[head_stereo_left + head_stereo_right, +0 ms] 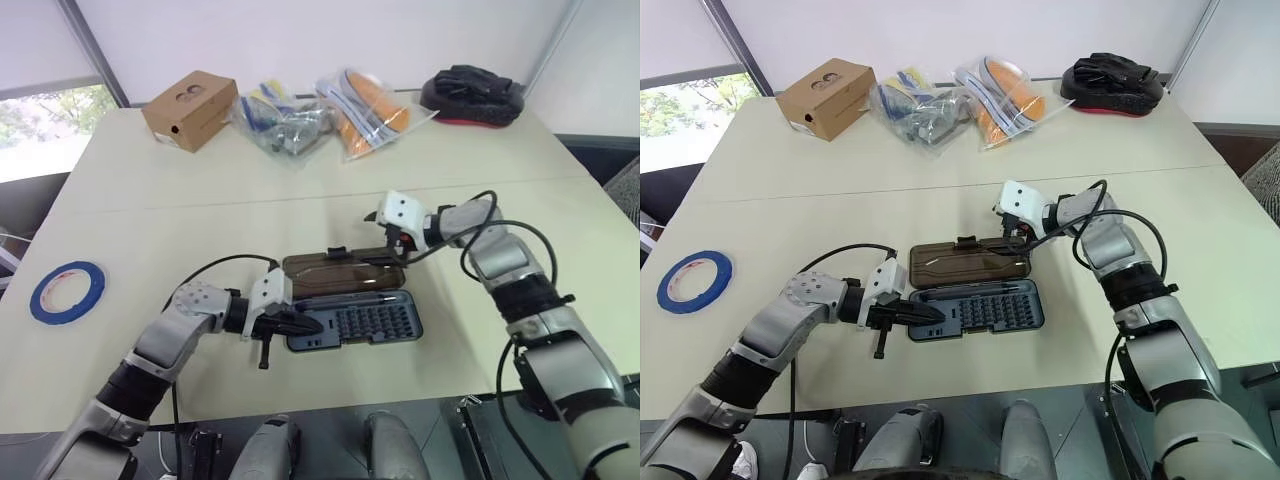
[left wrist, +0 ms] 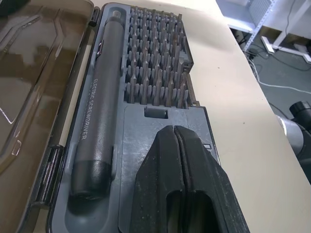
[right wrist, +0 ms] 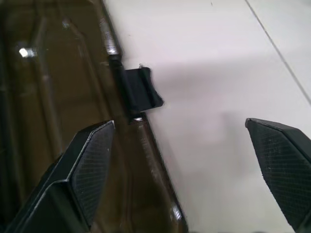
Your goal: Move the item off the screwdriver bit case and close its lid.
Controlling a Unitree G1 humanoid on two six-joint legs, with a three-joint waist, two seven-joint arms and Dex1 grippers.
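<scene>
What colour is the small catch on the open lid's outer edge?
Black. The catch sits on the smoky-brown lid, clearest in the right wrist view.

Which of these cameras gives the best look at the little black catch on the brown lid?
The right wrist view: the black catch sits close up on the edge of the lid, between the open right gripper fingers. The two eye views show it as a small dark tab on the lid's far edge.

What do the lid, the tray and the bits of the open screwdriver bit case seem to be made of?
Lid: probably translucent smoky-brown plastic, glossy, with reflections. Tray: probably matte dark grey moulded plastic. Bits: apparently metal, dull grey with faint glints.
</scene>
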